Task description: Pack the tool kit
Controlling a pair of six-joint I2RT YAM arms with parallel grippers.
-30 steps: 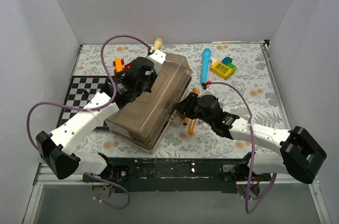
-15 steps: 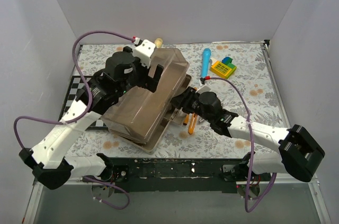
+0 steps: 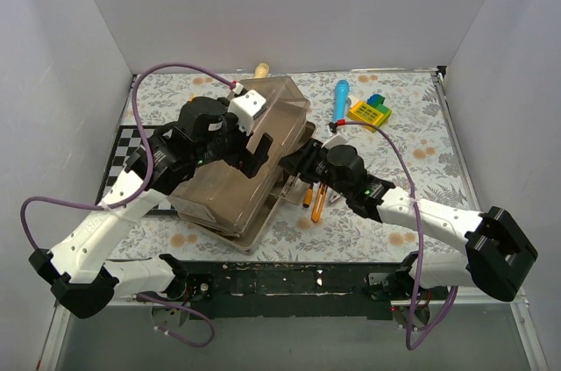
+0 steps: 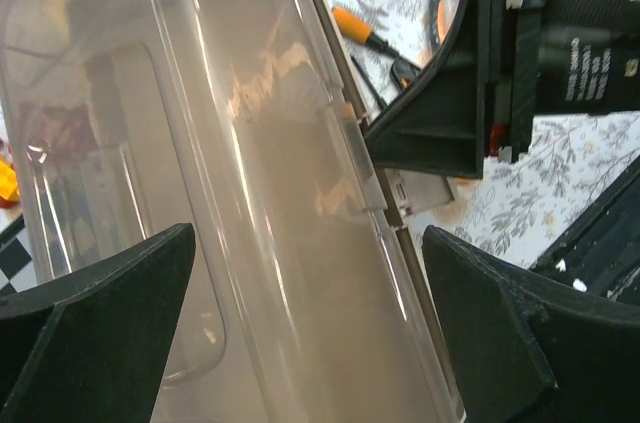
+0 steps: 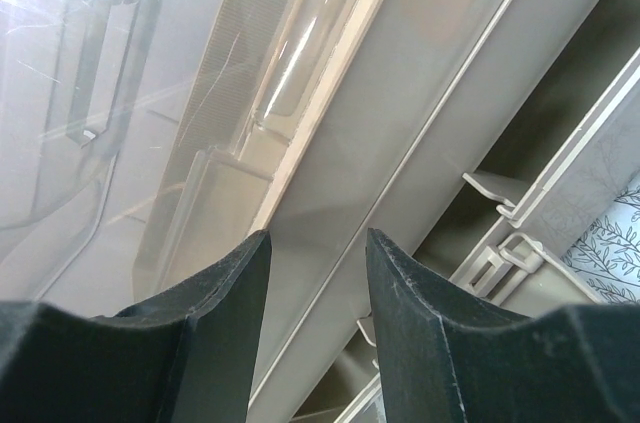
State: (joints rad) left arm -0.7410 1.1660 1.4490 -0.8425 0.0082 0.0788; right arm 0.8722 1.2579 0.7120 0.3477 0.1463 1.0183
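Note:
The grey-brown translucent toolbox (image 3: 237,180) lies slanted left of the middle, its lid sitting a little askew over the tan tray rim (image 3: 273,210). My left gripper (image 3: 251,148) hovers over the lid (image 4: 270,243), open wide, one finger on each side of the lid's long ridge. My right gripper (image 3: 301,163) is at the box's right edge. Its jaws (image 5: 318,273) stand partly open, close against the grey side wall (image 5: 400,143), pinching nothing that I can see. Two orange-handled tools (image 3: 319,201) lie on the cloth just right of the box, under the right arm.
A blue cylindrical tool (image 3: 340,102) and a yellow toy block (image 3: 369,113) lie at the back right. A wooden handle (image 3: 261,69) sticks out behind the box. A checkered mat (image 3: 123,157) is at the left. White walls close in three sides.
My left gripper let go of the lid, opened wide, and now hangs above it. The lid has shifted and lies askew. The right gripper edged closer to the box's side.

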